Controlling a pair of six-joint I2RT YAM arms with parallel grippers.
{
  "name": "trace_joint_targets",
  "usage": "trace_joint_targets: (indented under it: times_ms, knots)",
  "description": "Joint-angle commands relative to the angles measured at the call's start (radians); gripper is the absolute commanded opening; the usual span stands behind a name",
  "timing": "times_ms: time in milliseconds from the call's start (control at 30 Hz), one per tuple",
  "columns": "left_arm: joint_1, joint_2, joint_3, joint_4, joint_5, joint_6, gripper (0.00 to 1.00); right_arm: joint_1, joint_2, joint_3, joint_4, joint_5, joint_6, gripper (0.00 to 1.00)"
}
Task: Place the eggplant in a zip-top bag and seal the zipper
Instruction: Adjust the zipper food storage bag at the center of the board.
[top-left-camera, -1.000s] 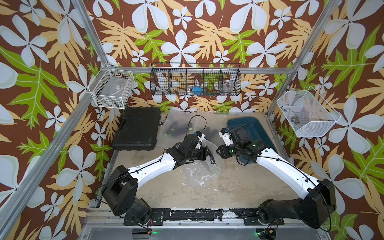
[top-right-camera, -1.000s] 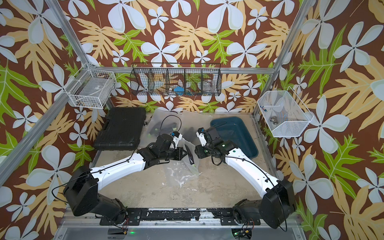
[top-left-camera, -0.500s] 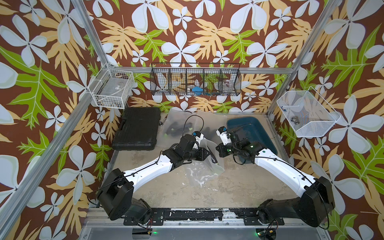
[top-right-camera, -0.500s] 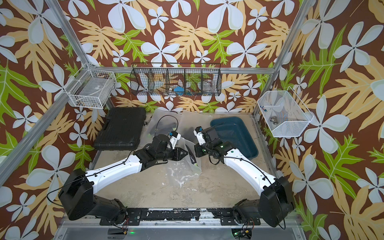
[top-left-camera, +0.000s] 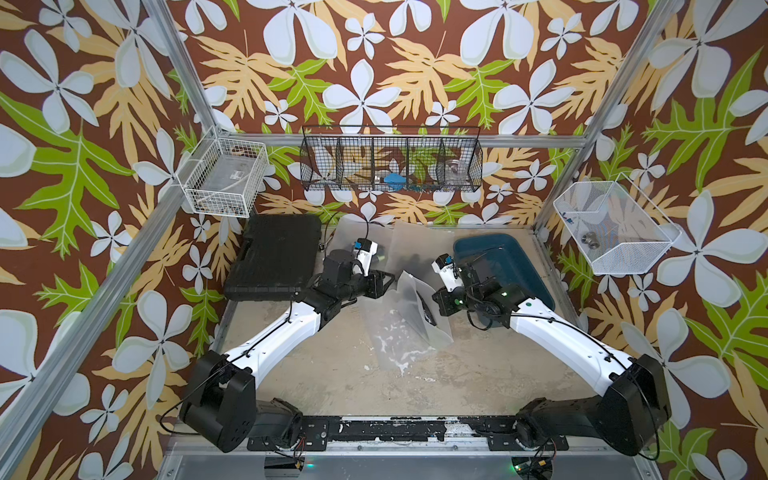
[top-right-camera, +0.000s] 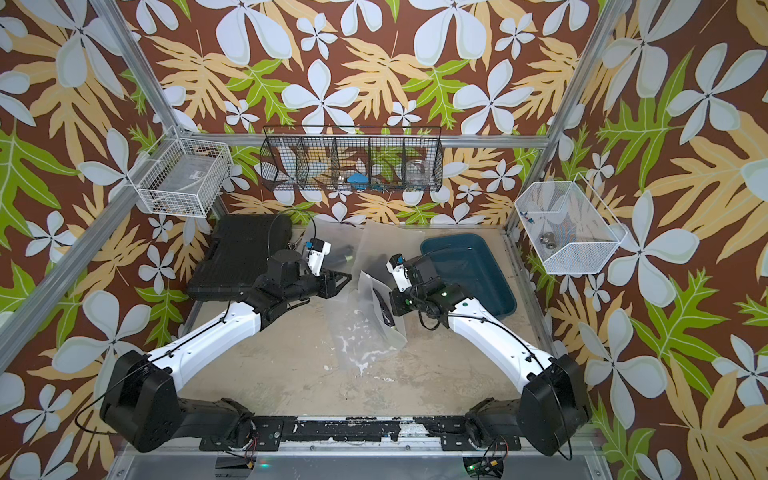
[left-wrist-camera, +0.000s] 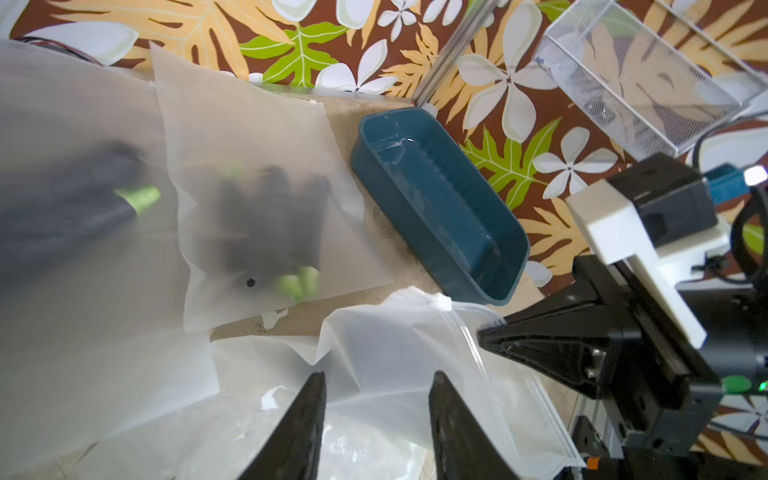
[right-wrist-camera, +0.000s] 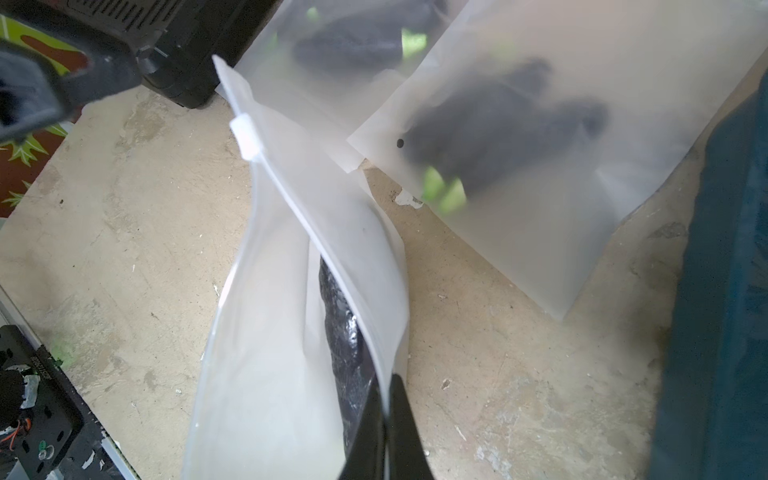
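Over the beige tabletop (right-wrist-camera: 124, 208), the right gripper (right-wrist-camera: 386, 386) pinches a frosted plastic zip-top bag (right-wrist-camera: 270, 353); its wrist view shows the dark glossy eggplant (right-wrist-camera: 341, 328) inside (the left wrist's doesn't), and the left gripper (left-wrist-camera: 377, 376) gapes empty.

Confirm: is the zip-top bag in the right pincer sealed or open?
Open. In the right wrist view the zip-top bag gapes, its white slider at one end, the eggplant showing between the lips.

Frosted matt plastic zip-top bag (right-wrist-camera: 270, 332), glossy eggplant (right-wrist-camera: 341, 324), rough scuffed tabletop (right-wrist-camera: 124, 187).
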Motion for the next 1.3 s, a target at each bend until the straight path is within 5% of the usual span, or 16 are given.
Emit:
trace_joint_targets:
  times_ms: [0,733,1133,1267]
  knots:
    - [0.004,0.012,-0.003,0.094,0.054,0.142,0.47,0.001,-0.010,0.001,-0.008,-0.015,-0.019,0.00]
    - [0.012,0.214,0.069,0.205,0.295,0.303,0.45,0.001,0.008,0.035,-0.020,-0.066,-0.034,0.00]
    - [0.015,0.217,0.070,0.209,0.304,0.307,0.18,0.002,0.018,0.046,-0.026,-0.051,-0.036,0.00]
    - [0.015,0.209,0.078,0.185,0.309,0.321,0.01,0.001,0.023,0.051,-0.027,-0.058,-0.032,0.00]
